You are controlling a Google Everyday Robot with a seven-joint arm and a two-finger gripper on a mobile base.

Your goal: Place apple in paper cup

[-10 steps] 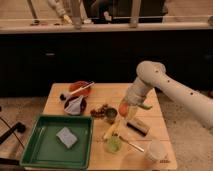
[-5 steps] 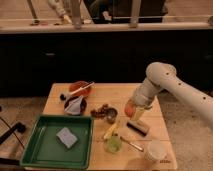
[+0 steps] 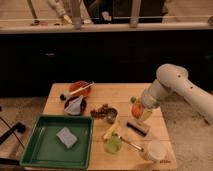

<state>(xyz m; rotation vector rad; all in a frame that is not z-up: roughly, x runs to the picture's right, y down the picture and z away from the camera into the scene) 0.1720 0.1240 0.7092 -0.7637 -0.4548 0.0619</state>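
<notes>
The apple (image 3: 136, 109), small and orange-red, sits in my gripper (image 3: 140, 113), held above the right part of the wooden table (image 3: 125, 92). The gripper hangs from the white arm that comes in from the right and is shut on the apple. The paper cup (image 3: 152, 149), pale and whitish, stands near the table's front right corner, in front of and slightly right of the gripper and clearly below it.
A yellow-green cup with a spoon (image 3: 114, 144) stands left of the paper cup. A dark block (image 3: 137, 128) lies under the gripper. A small metal cup (image 3: 111, 115), an orange-red bowl (image 3: 79, 89), a dark bowl (image 3: 75, 106) and a green tray (image 3: 35, 150) lie to the left.
My gripper has carried the apple to the right, from above the table's middle toward its right side, and slightly toward the front.
</notes>
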